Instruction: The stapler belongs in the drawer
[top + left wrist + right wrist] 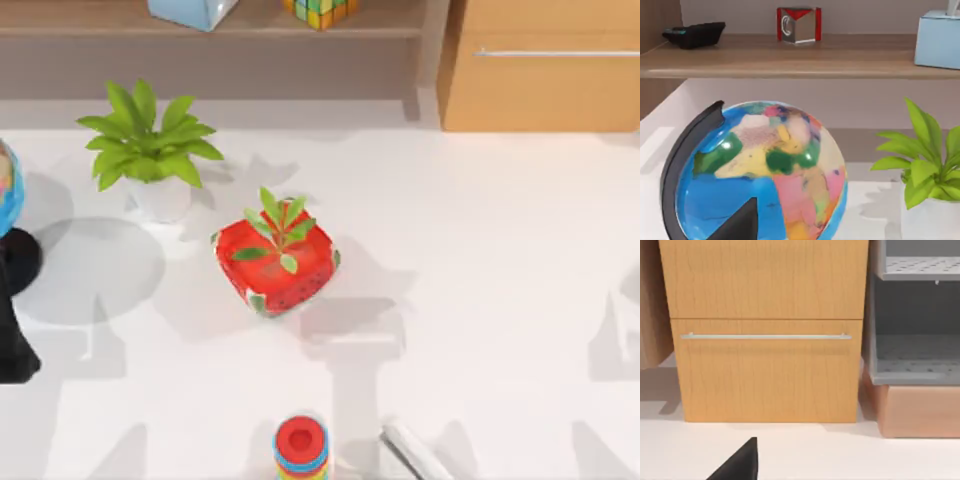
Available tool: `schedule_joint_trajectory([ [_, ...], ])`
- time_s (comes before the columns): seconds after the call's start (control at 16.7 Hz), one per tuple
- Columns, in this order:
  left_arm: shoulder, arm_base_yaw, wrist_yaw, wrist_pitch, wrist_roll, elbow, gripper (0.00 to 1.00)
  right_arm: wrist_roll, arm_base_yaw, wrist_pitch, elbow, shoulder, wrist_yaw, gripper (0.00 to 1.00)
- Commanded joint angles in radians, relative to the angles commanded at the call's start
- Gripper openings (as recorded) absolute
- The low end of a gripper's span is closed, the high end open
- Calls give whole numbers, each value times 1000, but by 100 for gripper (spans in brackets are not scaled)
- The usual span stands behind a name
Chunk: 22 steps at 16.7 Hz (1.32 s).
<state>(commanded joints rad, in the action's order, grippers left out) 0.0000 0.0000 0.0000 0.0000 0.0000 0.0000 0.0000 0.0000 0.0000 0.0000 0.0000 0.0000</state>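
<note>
While both my arms sit parked, I cannot tell how far either gripper's fingers stand apart: the left wrist view gives me a dark wedge of my left gripper [737, 222] in front of a glossy round globe [760, 172] with a black arc frame, and the right wrist view gives a like black wedge of my right gripper [740, 462] above the white table [840, 455]. Neither holds or touches anything I can see.

From above, the stapler [415, 452], slim and pale silver-grey, lies slantwise on the table at about 6 o'clock, just beside the stack of coloured rings [301, 448] with its red top. The drawer [545, 85] is at 1 o'clock, far from the stapler; its front is flat tan wood grain, shut, with a thin silver bar handle [765, 336] across it.

Near the centre sits a red, rounded-square pot [277, 262] patterned like a strawberry, with green leaves. At 10 o'clock stands a leafy plant in a white pot [150, 150]. A brown wooden shelf board [130, 20] runs along 11 to 12 o'clock.
</note>
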Motion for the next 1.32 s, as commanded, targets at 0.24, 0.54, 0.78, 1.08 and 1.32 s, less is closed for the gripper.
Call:
schedule_joint_trajectory([
  [0.24, 0, 0, 0, 0, 0, 0, 100, -24, -1, 27, 21, 26, 9, 100],
  [0.54, 0, 0, 0, 0, 0, 0, 100, -206, 4, 220, 170, 248, 58, 100],
  [0.78, 0, 0, 0, 0, 0, 0, 100, -443, 28, 447, 339, 571, 101, 100],
  [1.08, 0, 0, 0, 0, 0, 0, 100, -793, 77, 754, 558, 1085, 145, 100],
  [1.32, 0, 0, 0, 0, 0, 0, 100, -1073, 119, 976, 712, 1519, 171, 100],
])
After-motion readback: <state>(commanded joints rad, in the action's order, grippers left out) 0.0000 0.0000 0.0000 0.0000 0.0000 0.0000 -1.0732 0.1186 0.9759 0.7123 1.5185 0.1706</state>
